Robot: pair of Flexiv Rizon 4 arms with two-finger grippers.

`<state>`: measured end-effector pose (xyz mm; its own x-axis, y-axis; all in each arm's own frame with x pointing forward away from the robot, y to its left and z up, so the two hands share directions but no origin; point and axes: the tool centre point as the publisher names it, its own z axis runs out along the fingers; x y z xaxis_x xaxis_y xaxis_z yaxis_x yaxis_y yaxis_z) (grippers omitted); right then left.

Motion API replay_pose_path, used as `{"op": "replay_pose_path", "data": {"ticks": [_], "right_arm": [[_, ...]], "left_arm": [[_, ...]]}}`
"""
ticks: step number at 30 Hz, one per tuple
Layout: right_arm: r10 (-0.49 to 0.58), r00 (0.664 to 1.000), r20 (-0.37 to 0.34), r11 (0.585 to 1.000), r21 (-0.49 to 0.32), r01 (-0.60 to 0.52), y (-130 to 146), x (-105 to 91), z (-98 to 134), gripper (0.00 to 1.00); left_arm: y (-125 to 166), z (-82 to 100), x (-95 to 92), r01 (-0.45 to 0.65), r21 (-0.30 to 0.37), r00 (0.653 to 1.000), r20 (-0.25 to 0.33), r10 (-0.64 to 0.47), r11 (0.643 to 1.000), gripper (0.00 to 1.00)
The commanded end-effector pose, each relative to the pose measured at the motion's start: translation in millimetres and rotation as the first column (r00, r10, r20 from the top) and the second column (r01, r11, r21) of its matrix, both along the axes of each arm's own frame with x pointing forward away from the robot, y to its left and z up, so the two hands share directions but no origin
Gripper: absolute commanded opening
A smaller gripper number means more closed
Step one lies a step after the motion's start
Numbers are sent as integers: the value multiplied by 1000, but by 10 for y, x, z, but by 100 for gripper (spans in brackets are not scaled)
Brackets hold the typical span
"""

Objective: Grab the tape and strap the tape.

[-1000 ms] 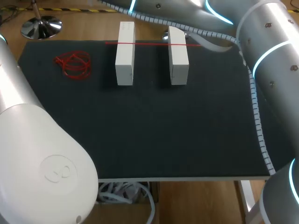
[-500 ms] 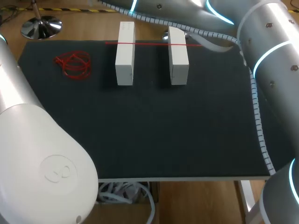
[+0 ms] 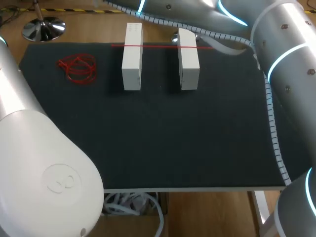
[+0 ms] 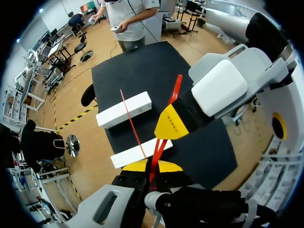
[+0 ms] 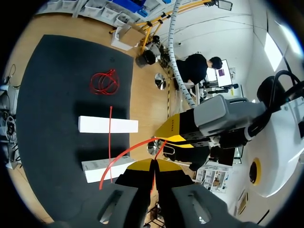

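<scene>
Two white blocks point(image 3: 131, 57) sit side by side on the desk point(image 3: 158, 143), one red tape point(image 3: 160, 46) laid straight across both, one tangled red bundle point(image 3: 77, 68) left of them. Beyond the blocks, left hand point(image 4: 153, 166) and right hand point(image 5: 154, 164) each pinch a second red tape point(image 5: 121, 154).

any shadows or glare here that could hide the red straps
Head view: both white rectangular blocks throw soft shadows on the black mat toward the view's left, clear of the thin red strap laid across them. Left wrist view: no glare on the second red strap clamped in the left gripper.
</scene>
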<state>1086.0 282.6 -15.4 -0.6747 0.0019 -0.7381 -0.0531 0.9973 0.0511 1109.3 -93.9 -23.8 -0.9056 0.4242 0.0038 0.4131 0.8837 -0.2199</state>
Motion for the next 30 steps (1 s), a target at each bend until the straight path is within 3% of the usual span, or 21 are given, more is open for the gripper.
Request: {"op": "replay_pose_path", "data": {"ticks": [1, 30], "right_arm": [[8, 1000, -9, 1000, -3, -8, -1, 6, 38, 0], [5, 1000, -11, 1000, -10, -6, 19, 171, 21, 0]], "left_arm": [[-1, 4, 9, 1, 2, 1000, -1, -1, 1000, 0], [-1, 4, 9, 1, 2, 1000, -1, -1, 1000, 0]]}}
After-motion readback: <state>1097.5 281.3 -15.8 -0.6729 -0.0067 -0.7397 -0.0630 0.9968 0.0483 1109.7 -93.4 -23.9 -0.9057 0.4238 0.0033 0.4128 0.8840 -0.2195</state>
